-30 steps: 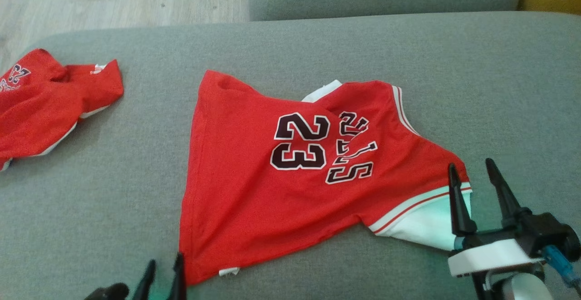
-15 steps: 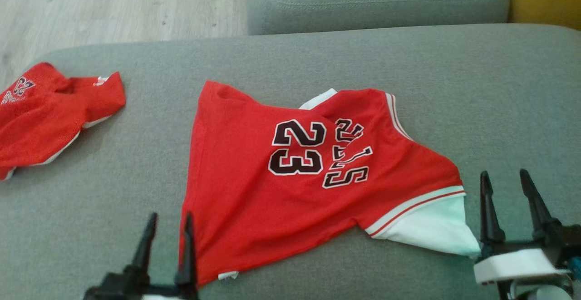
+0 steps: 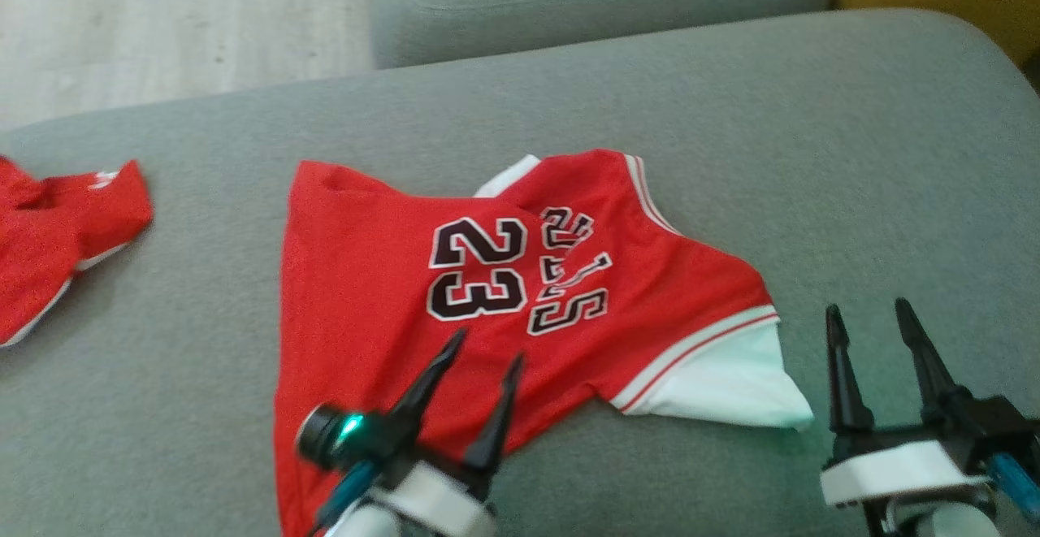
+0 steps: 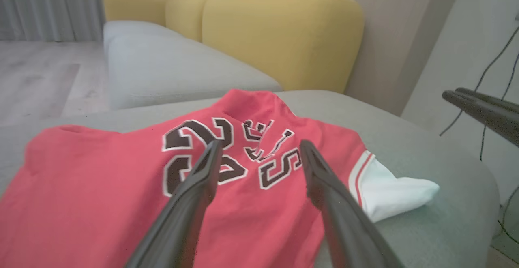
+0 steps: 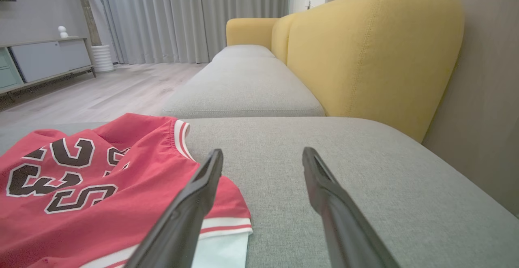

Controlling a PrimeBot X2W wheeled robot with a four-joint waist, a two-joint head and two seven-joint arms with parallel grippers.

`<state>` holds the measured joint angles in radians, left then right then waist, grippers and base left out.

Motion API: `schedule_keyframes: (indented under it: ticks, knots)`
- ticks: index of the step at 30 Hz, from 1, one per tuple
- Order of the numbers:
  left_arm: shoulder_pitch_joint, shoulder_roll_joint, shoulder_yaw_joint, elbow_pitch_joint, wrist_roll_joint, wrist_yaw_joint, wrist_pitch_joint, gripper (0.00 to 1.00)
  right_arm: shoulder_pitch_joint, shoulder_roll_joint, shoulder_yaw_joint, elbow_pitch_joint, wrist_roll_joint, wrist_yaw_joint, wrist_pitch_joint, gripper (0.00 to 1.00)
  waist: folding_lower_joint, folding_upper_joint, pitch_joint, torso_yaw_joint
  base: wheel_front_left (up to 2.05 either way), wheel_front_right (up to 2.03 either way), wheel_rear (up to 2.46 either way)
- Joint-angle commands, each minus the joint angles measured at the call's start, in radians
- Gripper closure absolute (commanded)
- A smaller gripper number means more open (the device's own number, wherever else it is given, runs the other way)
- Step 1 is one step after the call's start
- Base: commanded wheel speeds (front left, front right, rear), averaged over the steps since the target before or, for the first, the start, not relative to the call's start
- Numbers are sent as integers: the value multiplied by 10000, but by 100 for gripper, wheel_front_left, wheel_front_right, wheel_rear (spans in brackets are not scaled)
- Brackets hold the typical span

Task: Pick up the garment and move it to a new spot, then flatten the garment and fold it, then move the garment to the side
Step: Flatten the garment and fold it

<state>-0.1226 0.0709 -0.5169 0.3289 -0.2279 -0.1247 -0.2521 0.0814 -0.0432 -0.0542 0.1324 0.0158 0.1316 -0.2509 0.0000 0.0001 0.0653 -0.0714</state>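
A red basketball jersey (image 3: 382,293) printed with the number 23 lies spread, slightly rumpled, in the middle of a grey sofa seat (image 3: 812,155). Its long axis runs across the seat from left to right. The wide hem faces the seat's left side, and the collar and a white sleeve (image 3: 715,391) face the right, with the sleeve's tip angled toward the near side. The left jaws stand apart and empty above the jersey's near edge, pointing away from the robot toward the number. The right jaws, also apart and empty, hang over bare seat just beside the sleeve's tip, on its right, not touching it. The left arm is therefore the nearer one, being above the cloth. The right arm would probably need to shift left to reach the sleeve. A second red garment (image 3: 57,228) lies well apart at the seat's left edge.
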Motion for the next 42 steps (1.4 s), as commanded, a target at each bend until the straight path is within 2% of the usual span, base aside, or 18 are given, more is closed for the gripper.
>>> schedule_keyframes:
  ticks: [1, 10, 22, 23, 25, 31, 37, 42]
  knots:
    - [-748, -103, 9, -40, -44, -42, -56, 0, -589, -70, 325, -386, 49, -9, -109, 0, 0, -1, 211, -297, 0, 0, 0]
    - [-3332, -195, -2439, 1845, -1354, -57, 378, 0, -1178, -70, 765, -639, 189, -9, -109, 0, 0, -1, 1032, -1283, 0, 0, 0]
    - [-4868, -204, -3830, 3941, -2151, -58, 648, 1, -1439, -70, 899, -789, 402, -9, -109, 0, 0, -1, 1560, -1969, 0, 0, 0]
    - [-4925, -204, -3944, 4047, -2248, -58, 649, 54, -1449, -70, 901, -788, 410, -9, -109, 0, 0, -1, 1573, -2004, 0, 0, 0]
    - [-5022, -205, -4187, 4186, -2466, -58, 630, 100, -1468, -70, 880, -791, 428, -9, -109, 0, 0, -1, 1596, -2047, 0, 0, 0]
    - [-5163, -205, -4974, 4210, -2991, -59, 448, 100, -1436, -70, 778, -756, 412, -9, -109, 0, 0, -1, 1496, -2014, 0, 0, 0]
    - [-5009, -175, -5925, 3437, -3850, -59, 302, 100, -1322, -70, 591, -710, 329, -9, -109, 0, 0, -1, 1256, -1829, 0, 0, 0]
    - [-4992, 278, -6335, 2229, -4668, -59, 185, 100, -1223, -70, 546, -685, 233, -9, -109, 0, 0, -1, 1129, -1662, 0, 0, 0]
